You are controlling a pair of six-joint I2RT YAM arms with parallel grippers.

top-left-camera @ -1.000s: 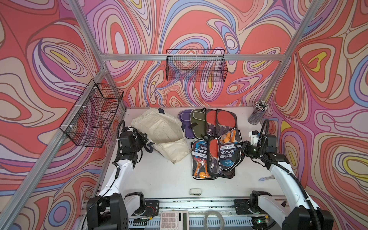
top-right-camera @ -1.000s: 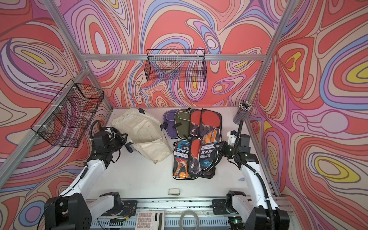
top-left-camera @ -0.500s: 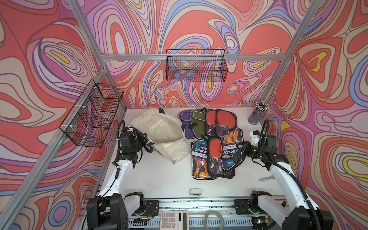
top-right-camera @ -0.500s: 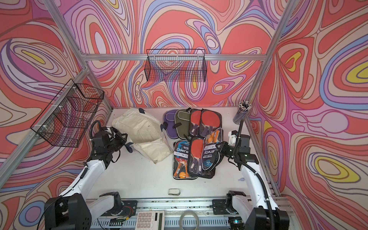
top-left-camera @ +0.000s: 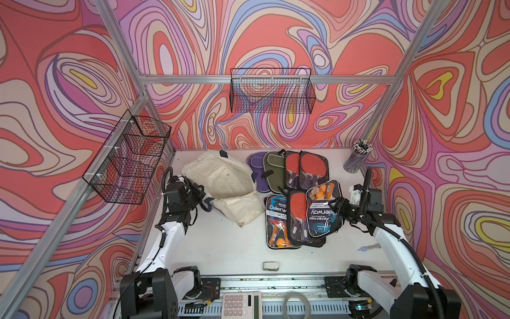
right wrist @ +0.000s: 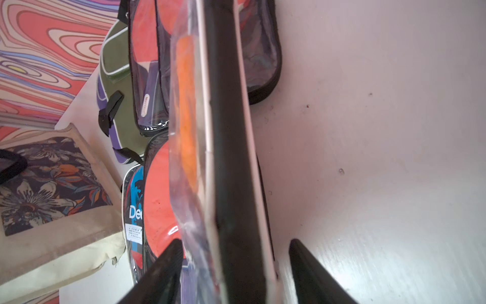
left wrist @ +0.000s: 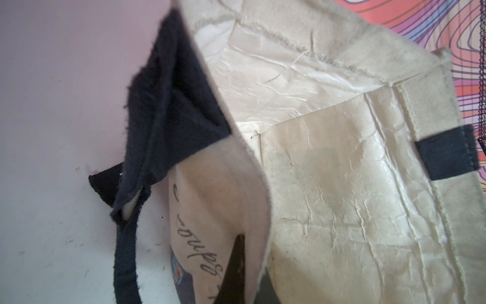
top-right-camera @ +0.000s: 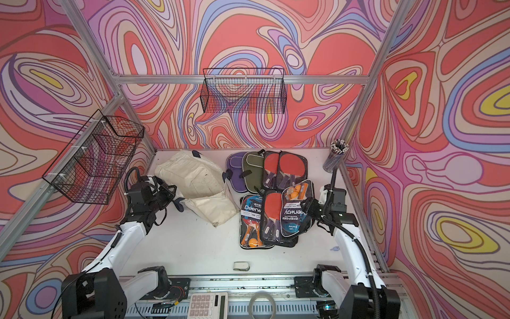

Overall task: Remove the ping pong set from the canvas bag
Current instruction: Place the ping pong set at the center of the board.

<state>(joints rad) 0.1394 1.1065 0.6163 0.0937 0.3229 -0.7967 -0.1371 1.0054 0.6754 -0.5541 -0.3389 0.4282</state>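
The cream canvas bag [top-left-camera: 223,182] [top-right-camera: 193,179] lies crumpled at the back left of the table, its mouth toward the left arm. My left gripper [top-left-camera: 201,196] is shut on the bag's rim beside a navy strap handle [left wrist: 171,105]; cloth covers most of the jaws. A blue-and-clear ping pong set [top-left-camera: 321,211] [top-right-camera: 294,212] rests tilted on top of other sets, outside the bag. My right gripper [right wrist: 236,240] is open, its fingers [right wrist: 163,271] standing either side of that set's black edge [right wrist: 231,158] with gaps.
Under it lies a red-paddle set [top-left-camera: 298,215], with a Deerway set to the left. Behind are purple [top-left-camera: 255,168] and green [top-left-camera: 273,171] cases and a clear paddle case [top-left-camera: 306,168]. A pencil cup [top-left-camera: 358,156] stands back right. Wire baskets [top-left-camera: 271,91] hang on the walls.
My right gripper's jaws have spread apart from the ping pong set, and the set has settled lower onto the pile. The left arm and the bag have not moved.
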